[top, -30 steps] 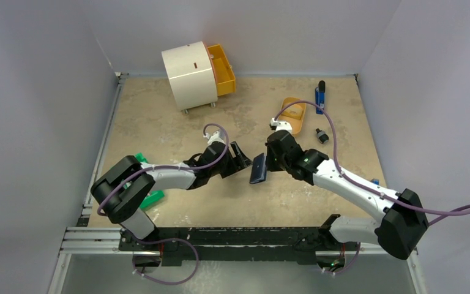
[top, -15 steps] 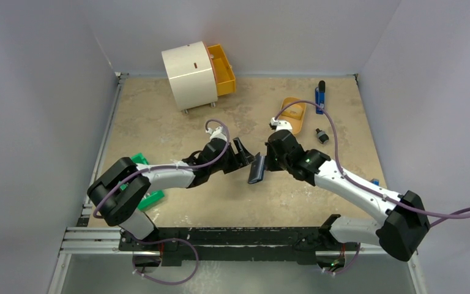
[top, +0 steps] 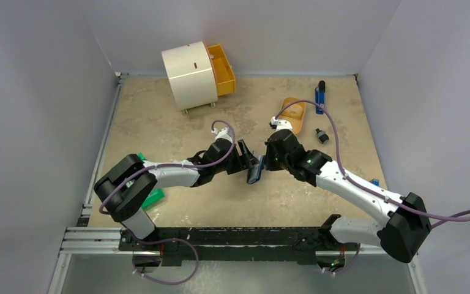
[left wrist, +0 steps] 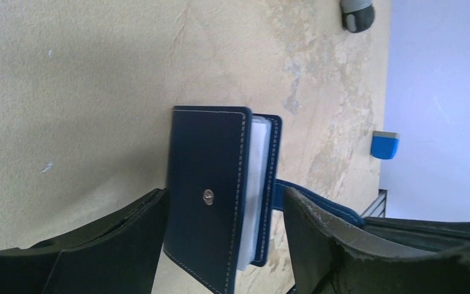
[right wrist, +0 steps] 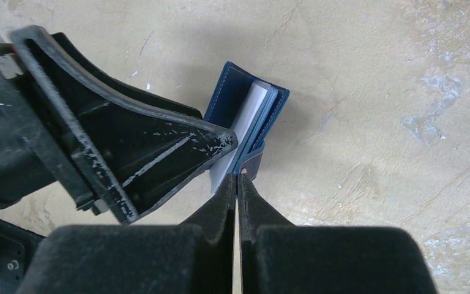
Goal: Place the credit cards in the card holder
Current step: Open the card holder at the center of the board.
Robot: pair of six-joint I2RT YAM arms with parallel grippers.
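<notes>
- A black rail (top: 232, 236) carries both arm bases at the near edge of the table (top: 177, 122); a green object (top: 153, 197) lies just beside the left arm's elbow; a small blue block (top: 374, 182) sits by the right arm near the right wall
- Mid-table, the right gripper (right wrist: 237, 180) is clenched, its fingers pressed flat together on the blue snap tab of the card holder (right wrist: 254, 116); the dark navy wallet hangs from that tab between the two grippers; I cannot tell whether its lower edge touches the table
- The left gripper (left wrist: 223, 197) is released, one finger on each side of the wallet; one finger (left wrist: 128, 242) sits just beside the cover with the metal snap stud (left wrist: 208, 196), the other stands apart from the opposite cover
- The wallet is slightly ajar; pale pocket leaves (left wrist: 257, 184) show between its covers
- Farther back on the right lie a small black piece (top: 322, 136), an orange oval tray (top: 295, 116) and a blue tool with a black end
- At the far wall stands a cream round drawer unit (top: 188, 76); an orange drawer (top: 223, 68) sticks out of its right side
</notes>
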